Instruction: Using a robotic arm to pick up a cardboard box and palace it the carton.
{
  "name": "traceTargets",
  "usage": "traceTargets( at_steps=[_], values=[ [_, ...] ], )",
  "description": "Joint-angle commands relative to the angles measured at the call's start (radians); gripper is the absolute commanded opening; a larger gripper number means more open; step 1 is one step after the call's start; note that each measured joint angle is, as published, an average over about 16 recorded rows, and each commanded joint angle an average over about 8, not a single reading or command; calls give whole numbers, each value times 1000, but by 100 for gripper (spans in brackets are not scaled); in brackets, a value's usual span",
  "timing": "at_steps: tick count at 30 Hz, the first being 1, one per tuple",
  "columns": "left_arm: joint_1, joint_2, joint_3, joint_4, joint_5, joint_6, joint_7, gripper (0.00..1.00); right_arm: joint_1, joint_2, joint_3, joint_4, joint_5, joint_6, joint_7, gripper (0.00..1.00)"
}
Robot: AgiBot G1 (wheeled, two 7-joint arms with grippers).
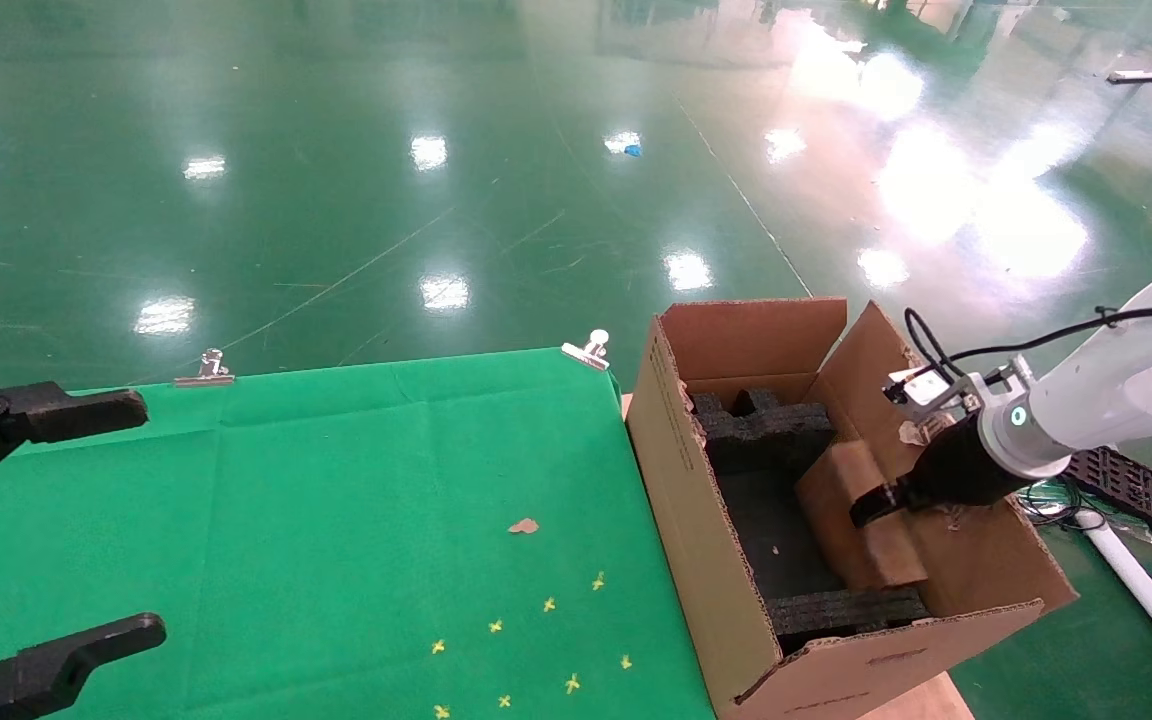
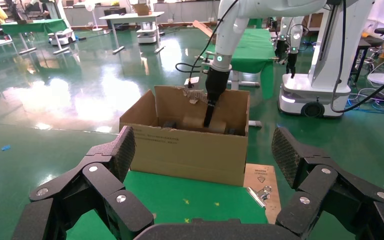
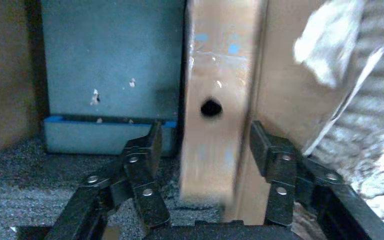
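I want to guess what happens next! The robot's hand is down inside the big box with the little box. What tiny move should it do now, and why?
Probably lift the right gripper straight up, out of the carton. The cardboard box is still falling inside toward the black foam, and the fingers sit apart from its sides, so it looks released. The left gripper waits open over the green table.

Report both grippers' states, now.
Left gripper: open, empty, over the green table.
Right gripper: open inside the carton, fingers straddling the cardboard box.
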Motion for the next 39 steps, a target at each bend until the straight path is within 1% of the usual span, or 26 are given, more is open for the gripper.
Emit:
traceTargets(
  at_steps=[1,4,7,16,19,21,26,29,31,34,39],
  values=[
    [0,0,0,0,0,0,0,100,8,0,-1,-2,-2,-2,-3,100],
    [0,0,0,0,0,0,0,100,40,1,-3,-1,-5,-10,-13,100],
    [0,0,0,0,0,0,0,100,96,6,-3,3,-5,-21,-31,100],
    [0,0,1,0,0,0,0,100,346,32,5,28,1,-57,-119,100],
    [0,0,1,0,-1,0,0,100,406,42,10,39,6,-69,-146,100],
    [0,0,1,0,-1,0,0,100,429,50,15,45,13,-72,-161,100],
    [0,0,1,0,-1,0,1,100,445,63,29,52,31,-50,-180,100],
    [0,-1,1,0,-1,-1,1,100,439,66,45,58,44,-27,-184,100],
    [0,-1,1,0,-1,-1,1,100,427,70,66,74,55,-27,-191,100],
    [0,-1,1,1,-1,-1,1,100,390,79,116,117,76,-33,-208,100],
    [0,-1,1,1,-1,-1,1,100,297,96,225,216,113,-62,-245,100]
  ],
)
